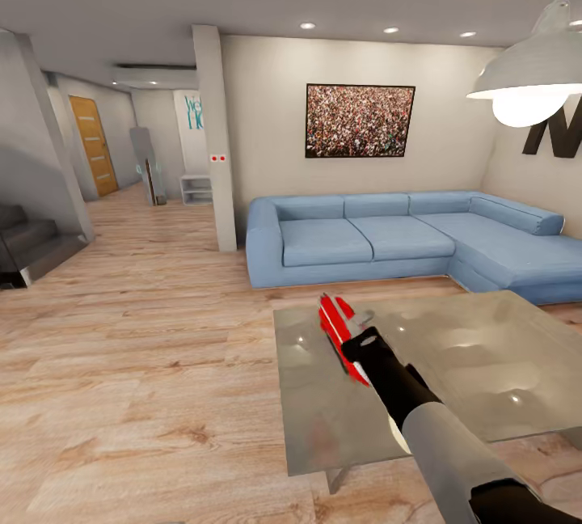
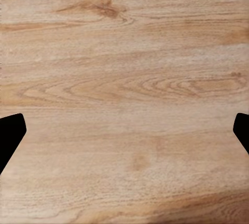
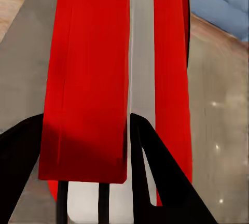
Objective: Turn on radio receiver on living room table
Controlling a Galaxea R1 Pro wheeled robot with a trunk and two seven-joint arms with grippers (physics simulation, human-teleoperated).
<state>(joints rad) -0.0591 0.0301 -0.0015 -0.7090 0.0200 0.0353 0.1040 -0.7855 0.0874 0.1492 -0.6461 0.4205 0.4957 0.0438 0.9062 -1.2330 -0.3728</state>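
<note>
The red radio receiver [image 1: 335,328] with white edge trim is held by my right gripper above the glossy grey table [image 1: 485,362] near its left end, in the living room. My right arm reaches in from the lower right, and my right gripper [image 1: 365,342] is at the radio's near end. In the right wrist view the radio [image 3: 88,79] is very close, and my right gripper [image 3: 85,117] has its dark fingers [image 3: 155,182] closed on the red body. Its dial is hidden. My left gripper [image 2: 124,125] hangs open over bare wood floor.
A blue L-shaped sofa [image 1: 388,237] stands behind the table, under a framed crowd picture [image 1: 360,120]. A white pendant lamp [image 1: 533,79] hangs at the upper right. A pillar [image 1: 217,136] and stairs [image 1: 24,241] stand to the left, beside open wood floor [image 1: 145,362].
</note>
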